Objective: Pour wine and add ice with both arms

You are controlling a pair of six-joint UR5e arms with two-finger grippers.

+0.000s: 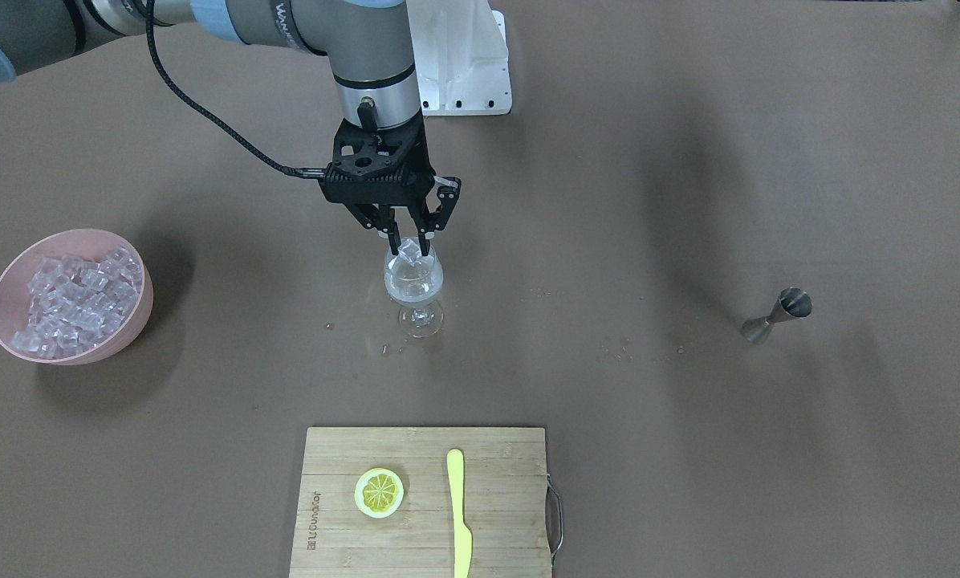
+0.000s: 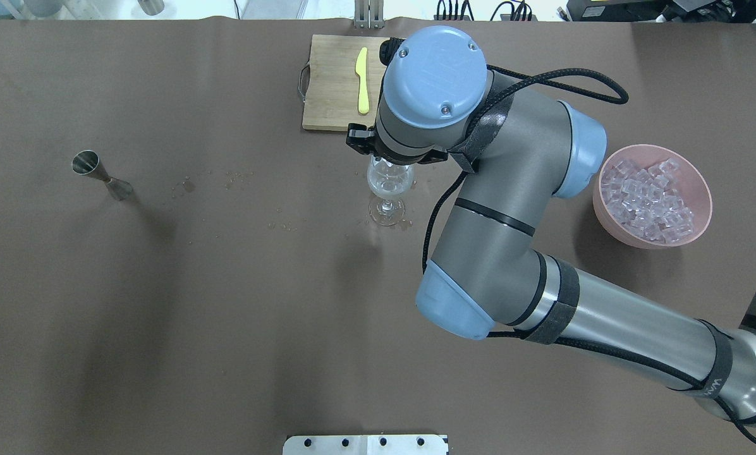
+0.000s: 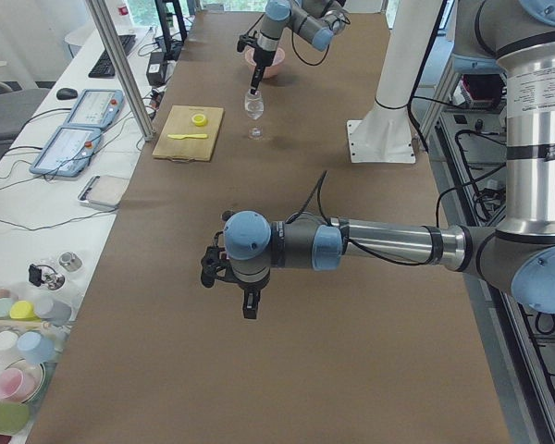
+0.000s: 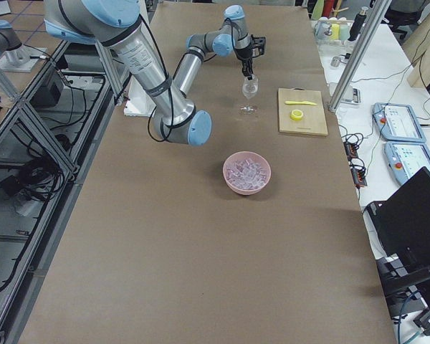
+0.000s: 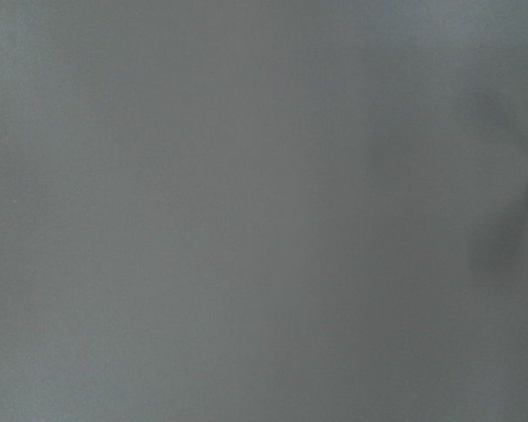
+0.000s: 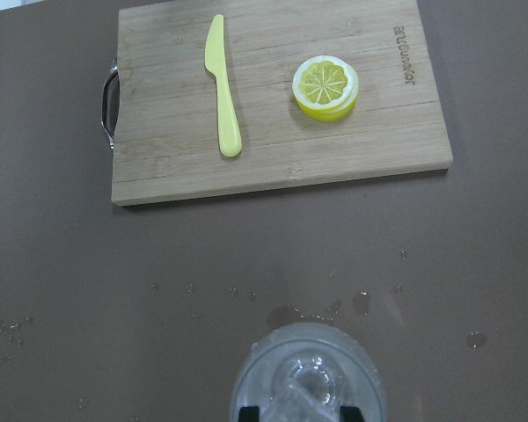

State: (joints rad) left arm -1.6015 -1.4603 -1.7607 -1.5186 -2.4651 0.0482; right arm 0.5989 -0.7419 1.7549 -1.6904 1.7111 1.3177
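Jigger: a steel jigger (image 2: 102,175) stands alone on the table's left side, well apart from everything else.
Stemmed glass: the glass (image 1: 413,281) stands upright mid-table and has clear cubes in its bowl.
Wine: it cannot be told apart from the cubes in the glass.
Right gripper: the gripper (image 1: 412,243) points down over the glass rim, its fingers drawn in on one ice cube (image 1: 407,255) at the mouth of the glass.
Left gripper: the gripper (image 3: 250,305) hangs over bare table on the near arm in the left side view; how far open it is I cannot tell.
Cutting board: a bamboo board (image 2: 330,82) at the far edge carries a yellow knife (image 2: 363,79) and a lemon slice (image 1: 379,492).
Bowl: a pink bowl (image 2: 605,208) on the right is heaped with the ice (image 2: 650,199).
Surface: the brown table (image 2: 226,303) has droplets (image 2: 185,186) between jigger and glass.
Room: the white pedestal (image 1: 464,64) stands at the robot's edge, and a side bench holds control pendants (image 3: 74,139).
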